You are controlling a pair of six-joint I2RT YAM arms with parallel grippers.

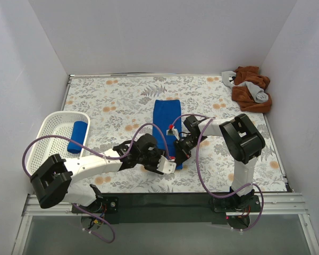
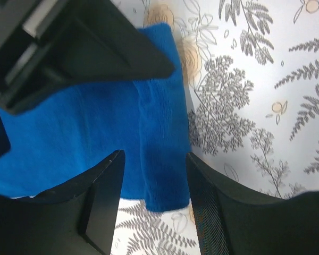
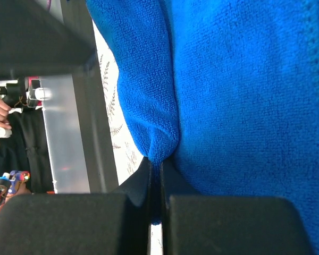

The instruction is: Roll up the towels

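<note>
Two tools meet at the near end of the flat towel (image 1: 166,114), mid desk (image 1: 122,95). That end is hidden under them from above. Right tool (image 3: 159,166) is clenched, pinching a raised fold of the flat towel's edge. The rest of the cloth fills its wrist view, cut off at top and right. Left tool (image 2: 154,159) is released, fingers (image 2: 103,207) apart, with the towel's corner lying in the gap on the desk. Can't tell if either finger grazes it. Something dark and blurred blocks the upper left of that view. Further back, the flat towel runs straight away from the arms. Left of it, a white basket (image 1: 52,118) holds a rolled towel (image 1: 77,136), also royal blue. Far right corner: heap of brown and grey cloths (image 1: 250,89), folds unclear.
</note>
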